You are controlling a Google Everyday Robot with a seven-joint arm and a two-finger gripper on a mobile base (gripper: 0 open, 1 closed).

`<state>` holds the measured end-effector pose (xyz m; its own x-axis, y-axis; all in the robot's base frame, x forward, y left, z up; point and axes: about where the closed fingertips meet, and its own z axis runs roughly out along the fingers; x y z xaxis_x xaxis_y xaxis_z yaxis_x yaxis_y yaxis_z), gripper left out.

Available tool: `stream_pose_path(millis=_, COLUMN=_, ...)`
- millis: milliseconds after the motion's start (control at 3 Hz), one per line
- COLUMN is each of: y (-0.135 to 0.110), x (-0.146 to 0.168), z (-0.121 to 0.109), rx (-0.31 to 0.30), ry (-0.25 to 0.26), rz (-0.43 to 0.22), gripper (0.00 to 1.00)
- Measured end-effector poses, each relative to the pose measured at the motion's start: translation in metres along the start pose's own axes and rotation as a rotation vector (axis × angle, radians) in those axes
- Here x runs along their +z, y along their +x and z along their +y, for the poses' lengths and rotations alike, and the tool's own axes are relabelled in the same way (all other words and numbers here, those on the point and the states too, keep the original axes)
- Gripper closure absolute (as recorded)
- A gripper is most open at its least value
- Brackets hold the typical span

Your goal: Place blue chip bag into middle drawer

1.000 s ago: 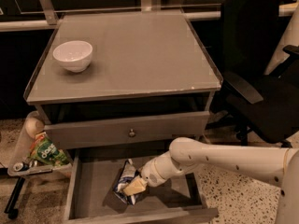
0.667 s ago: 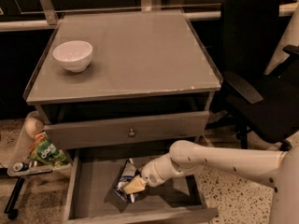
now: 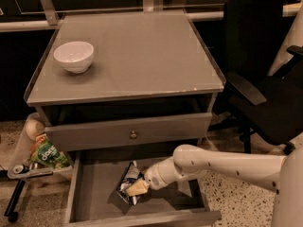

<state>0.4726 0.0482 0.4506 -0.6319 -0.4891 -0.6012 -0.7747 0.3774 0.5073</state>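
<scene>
The blue chip bag [image 3: 127, 179], dark blue with white patches, is inside the open middle drawer [image 3: 94, 193], standing tilted on the drawer floor near its middle. My gripper [image 3: 136, 188] reaches in from the right on a white arm and its pale fingers [image 3: 138, 188] are at the bag's lower right side, touching it. The lower part of the bag is partly hidden behind the fingers.
A white bowl [image 3: 74, 56] sits on the cabinet top [image 3: 142, 56] at the left. The closed drawer front with a round knob [image 3: 133, 135] is just above the open drawer. A green snack packet [image 3: 46, 156] lies on a tray at the left. A black office chair [image 3: 265, 79] stands at the right.
The gripper and arm have shifted slightly; the bag stays in the drawer at about the same spot.
</scene>
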Motion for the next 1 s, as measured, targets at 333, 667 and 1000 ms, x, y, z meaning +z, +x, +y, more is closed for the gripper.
stream_pose_path(millis=333, y=0.0, x=0.0, z=0.0, rx=0.0, ry=0.0, rz=0.0, gripper=0.59)
stream_pose_path(millis=667, y=0.0, x=0.0, z=0.0, rx=0.0, ry=0.0, rz=0.0, gripper=0.35)
stream_pose_path(millis=1000, y=0.0, x=0.0001, z=0.0, rx=0.0, ry=0.0, rz=0.0, gripper=0.12)
